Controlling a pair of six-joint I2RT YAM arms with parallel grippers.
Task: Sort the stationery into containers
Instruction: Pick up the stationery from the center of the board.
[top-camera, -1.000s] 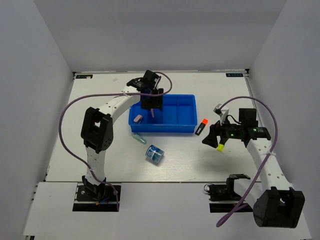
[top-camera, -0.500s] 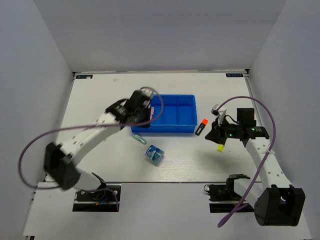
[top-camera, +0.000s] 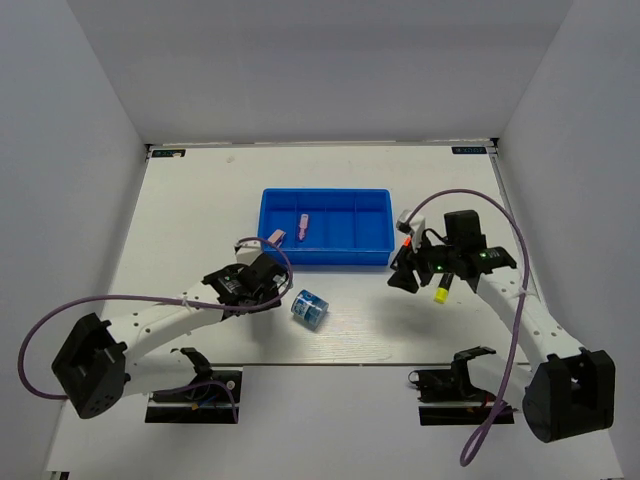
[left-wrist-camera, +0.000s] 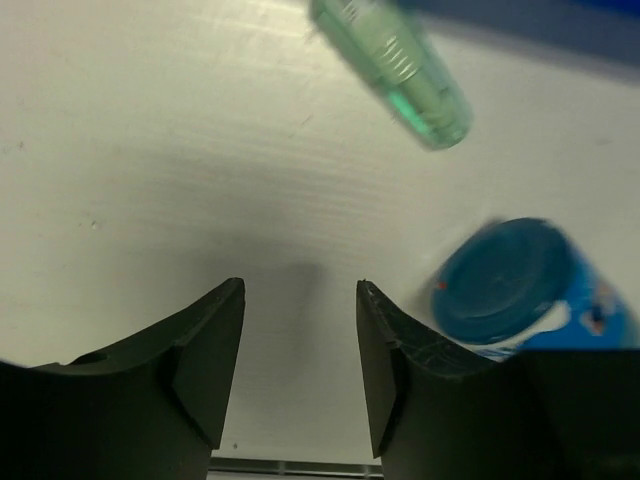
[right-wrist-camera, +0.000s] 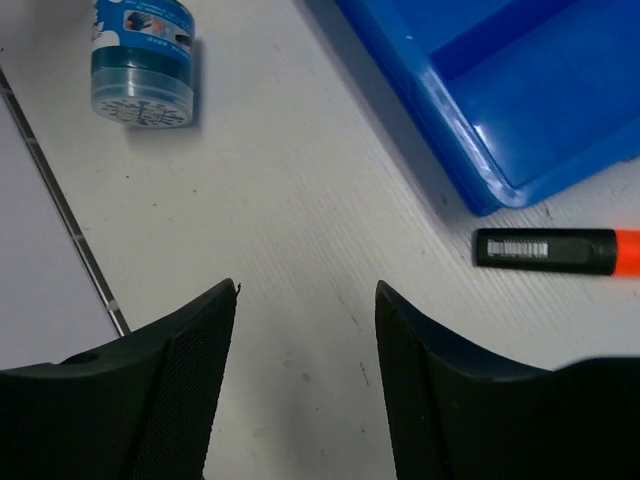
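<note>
left hand (left-wrist-camera: 300, 290), open and empty, has swung from the blue tray (top-camera: 365, 228) to lower left, beside the blue jar (top-camera: 309, 309): likely its next pick.

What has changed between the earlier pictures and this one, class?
The left pincer drew back out of the blue tray toward its base, down beside the blue jar; the right pincer shifted slightly left. Both are open, empty. Tray, blue jar and yellow highlighter stayed put.
</note>
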